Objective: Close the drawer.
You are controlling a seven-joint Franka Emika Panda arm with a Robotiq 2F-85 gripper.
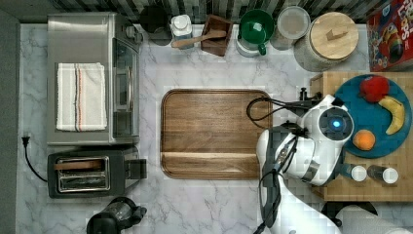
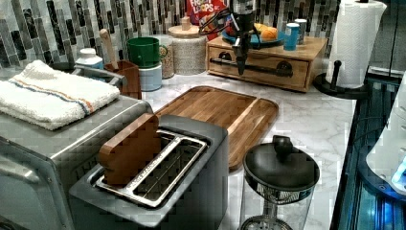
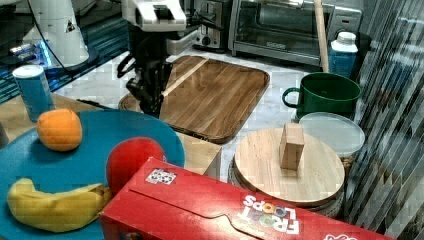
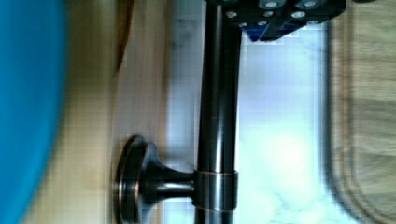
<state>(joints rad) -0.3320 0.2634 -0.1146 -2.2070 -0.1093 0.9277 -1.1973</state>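
Where jaws hang, drawer handle beneath

This is a kitchen counter: a white marble worktop runs under a striped tile backsplash at the upper left of the left view. Along the top view's left stand a steel toaster oven with a folded towel on it and a toaster, with a wooden cutting board at centre. At the top view's right sit a green mug, a cereal box, and a blue plate of fruit.
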